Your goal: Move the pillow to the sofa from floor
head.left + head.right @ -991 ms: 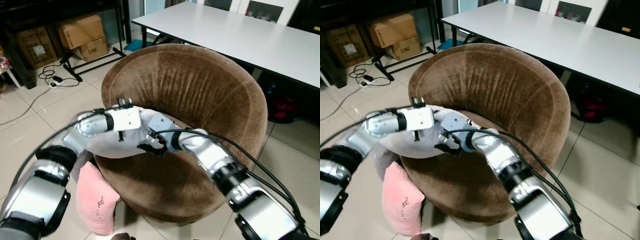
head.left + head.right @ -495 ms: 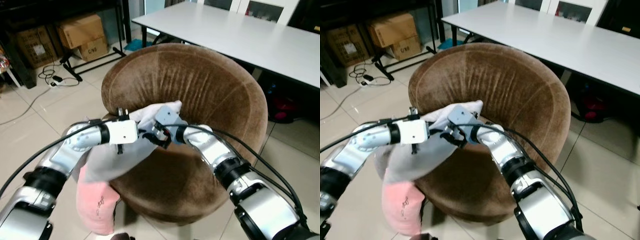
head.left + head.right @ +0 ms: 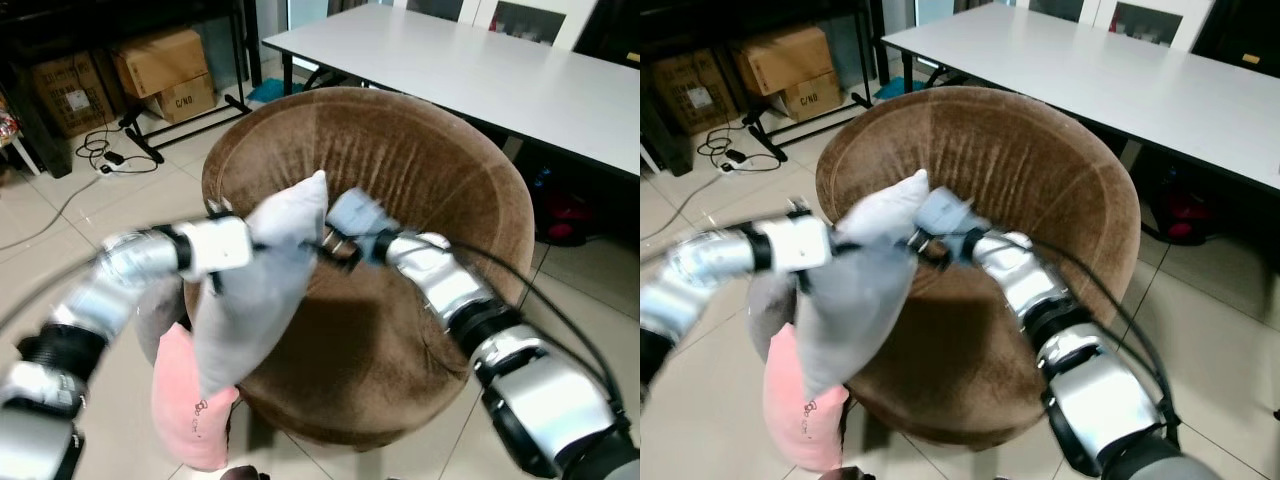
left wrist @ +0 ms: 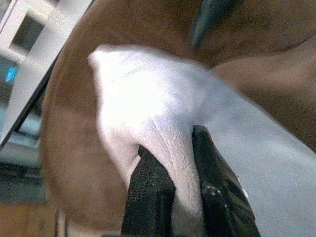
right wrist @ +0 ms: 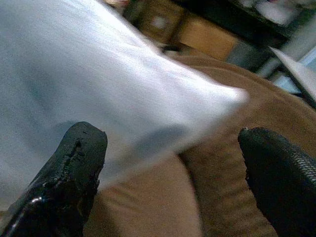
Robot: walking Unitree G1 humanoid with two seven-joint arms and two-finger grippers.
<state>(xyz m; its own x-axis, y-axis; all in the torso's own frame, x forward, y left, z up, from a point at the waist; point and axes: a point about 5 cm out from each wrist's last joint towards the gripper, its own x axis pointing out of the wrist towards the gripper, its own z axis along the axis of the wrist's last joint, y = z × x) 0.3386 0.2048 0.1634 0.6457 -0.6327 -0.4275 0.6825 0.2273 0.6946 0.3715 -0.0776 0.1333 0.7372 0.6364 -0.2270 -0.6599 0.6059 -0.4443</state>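
Left claw (image 4: 170,197): clamped tight on a fold of the grey pillow (image 3: 255,290) near its top corner, cloth bunched between the two black fingers (image 4: 148,192) in the left wrist view.
Right claw (image 5: 168,163): spread wide, grey pillow cloth lying between the fingers; one fingertip (image 5: 74,163) sits right against the fabric, the other well apart over brown upholstery — no grip there.
Left arm: reaching forward from the left, forearm roughly level, blurred, wrist at the pillow's upper edge.
Right arm: stretched forward and inward across the seat, wrist meeting the pillow from the right side.
Grey pillow: up in the air, hanging long and tilted, top corner raised before the backrest, lower end drooping past the front left edge of the seat.
Sofa (image 3: 420,190): round brown tub chair, directly ahead, seat under the arms.
Pink cushion (image 3: 185,400): on the tiled floor, leaning against the sofa's front left side, under the hanging pillow.
White desk (image 3: 480,70): behind the sofa.
Cardboard boxes (image 3: 165,70): back left.
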